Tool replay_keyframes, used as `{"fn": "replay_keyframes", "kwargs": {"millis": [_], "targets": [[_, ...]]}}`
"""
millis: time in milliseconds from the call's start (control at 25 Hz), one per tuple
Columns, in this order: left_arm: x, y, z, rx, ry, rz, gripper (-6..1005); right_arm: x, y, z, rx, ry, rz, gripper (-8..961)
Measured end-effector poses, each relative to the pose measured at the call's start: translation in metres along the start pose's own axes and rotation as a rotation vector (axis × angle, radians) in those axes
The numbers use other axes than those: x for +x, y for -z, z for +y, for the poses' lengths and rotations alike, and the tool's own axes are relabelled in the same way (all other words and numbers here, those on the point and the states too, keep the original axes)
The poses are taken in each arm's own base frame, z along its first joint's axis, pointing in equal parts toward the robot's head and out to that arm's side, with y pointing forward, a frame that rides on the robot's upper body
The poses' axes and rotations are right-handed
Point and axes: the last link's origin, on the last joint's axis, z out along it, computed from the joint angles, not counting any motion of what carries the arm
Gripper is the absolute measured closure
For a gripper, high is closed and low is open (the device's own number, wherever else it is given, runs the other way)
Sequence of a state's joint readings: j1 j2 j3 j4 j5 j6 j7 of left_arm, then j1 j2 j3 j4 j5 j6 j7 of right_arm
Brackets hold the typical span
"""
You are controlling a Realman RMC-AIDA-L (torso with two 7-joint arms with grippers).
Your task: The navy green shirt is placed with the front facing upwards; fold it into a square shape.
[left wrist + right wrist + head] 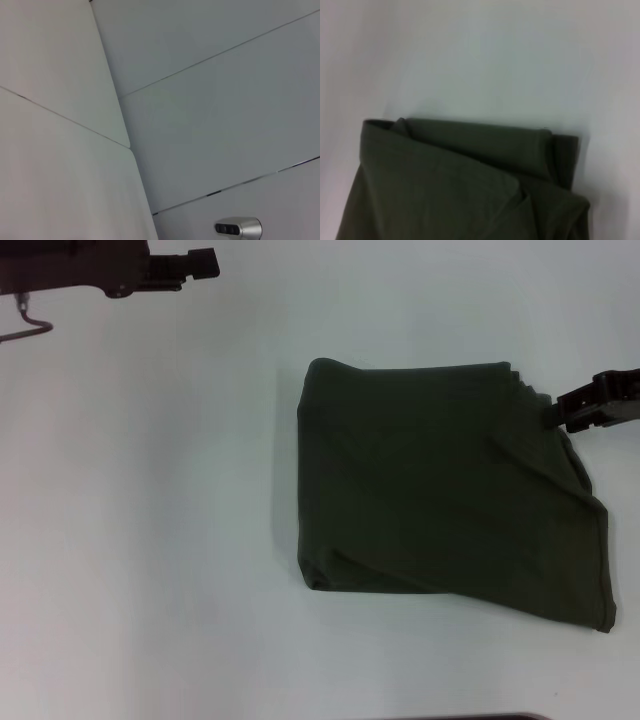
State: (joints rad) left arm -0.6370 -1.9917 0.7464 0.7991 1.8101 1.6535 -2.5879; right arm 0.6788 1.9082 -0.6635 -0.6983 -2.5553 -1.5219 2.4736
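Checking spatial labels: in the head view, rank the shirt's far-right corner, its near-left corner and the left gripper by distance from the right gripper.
1. Far-right corner of the navy green shirt, beside the right gripper.
2. Near-left corner, toward the robot.
3. Left gripper, far left.

Bright, even light; right wrist view soft, perhaps out of focus.

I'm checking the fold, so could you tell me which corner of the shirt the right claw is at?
The far right corner of the navy green shirt: the right claw touches its edge there, while the other three corners lie free. The left claw is parked far left.
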Motion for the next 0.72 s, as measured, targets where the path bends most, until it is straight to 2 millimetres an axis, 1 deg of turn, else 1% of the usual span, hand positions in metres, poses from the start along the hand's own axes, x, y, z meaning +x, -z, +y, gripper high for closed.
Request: {"fn": "replay_keyframes", "kwargs": {"millis": [80, 400, 520, 640, 720], "targets": [[-0.001, 0.001, -0.001, 0.001, -0.002, 0.002, 124, -0.004, -0.006, 0.002, 0.003, 0.001, -0.021, 491], [-0.001, 0.0, -0.001, 0.003, -0.008, 0.002, 124, -0.01, -0.017, 0.014, -0.028, 0.012, -0.042, 508], [0.0, 0.0, -0.002, 0.006, -0.009, 0.006, 124, -0.01, -0.022, 0.015, -0.033, 0.003, -0.028, 515], [0.0, 0.0, -0.002, 0.008, -0.014, 0.008, 125, -0.01, -0.022, 0.013, -0.025, -0.007, -0.022, 521], [0.001, -0.001, -0.002, 0.008, -0.017, 0.008, 125, -0.011, -0.02, 0.011, -0.023, -0.015, -0.031, 585]]}}
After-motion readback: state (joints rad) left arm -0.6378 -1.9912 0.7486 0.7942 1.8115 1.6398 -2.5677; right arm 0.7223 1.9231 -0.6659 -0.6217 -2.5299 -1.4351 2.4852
